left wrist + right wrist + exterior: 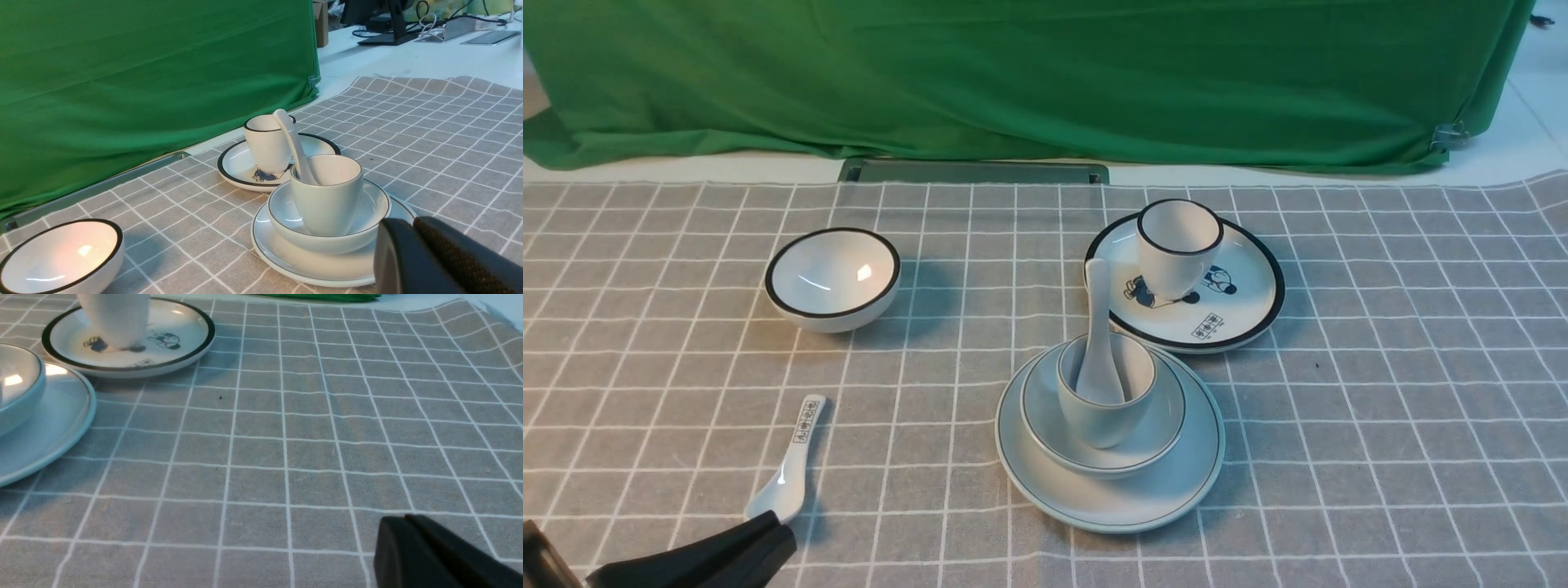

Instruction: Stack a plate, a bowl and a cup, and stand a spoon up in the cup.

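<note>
The pale plate [1168,482] lies at the table's middle front. The pale bowl [1156,425] sits on it, the pale cup [1107,412] stands in the bowl, and the plain white spoon [1098,343] stands in the cup, handle up. The stack also shows in the left wrist view: plate [286,261], bowl [367,210], cup [327,196], spoon [292,143]. My left gripper [780,535] is shut and empty at the front left; it also shows in the left wrist view [412,222]. My right gripper [404,518] is shut and empty over bare cloth, right of the plate [49,428].
A black-rimmed bowl [833,278] sits at the back left. A printed spoon [788,474] lies just beyond my left gripper. A black-rimmed cartoon plate [1233,306] with a black-rimmed cup [1176,245] on it stands behind the stack. A green cloth [1013,73] hangs at the back.
</note>
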